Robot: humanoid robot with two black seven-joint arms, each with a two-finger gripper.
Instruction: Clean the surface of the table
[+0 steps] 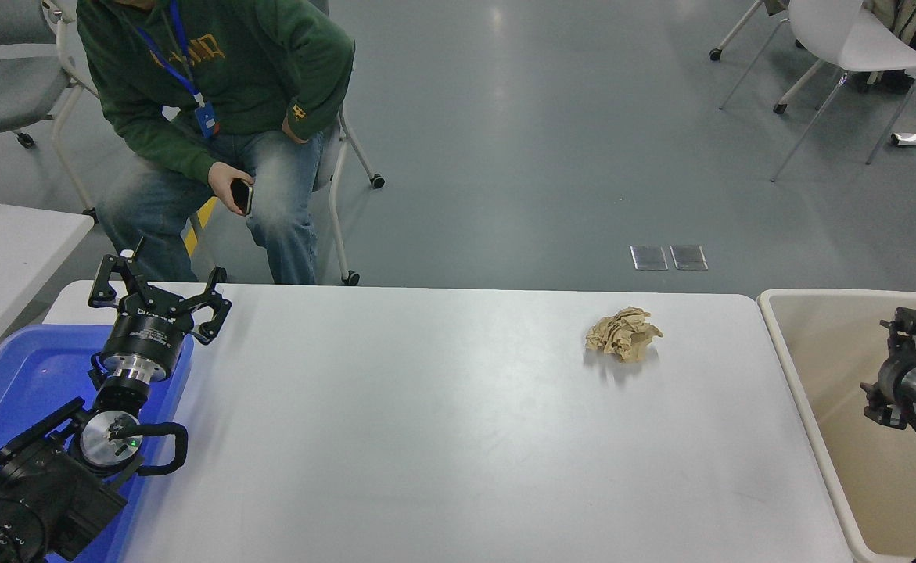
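The white table surface [426, 422] fills the middle of the head view. A crumpled brown paper ball [623, 333] lies on it right of centre. My right gripper [906, 322] hangs over the beige bin [786, 301] beside the table's right end, open and empty. The silver foil bag is out of view. My left gripper [159, 291] is parked open at the lower left, over the blue tray's [12, 375] far edge.
A seated person [215, 94] in a green hoodie holds a phone beyond the table's far left edge. A smaller white table [12, 234] stands at the left. Chairs stand on the grey floor behind.
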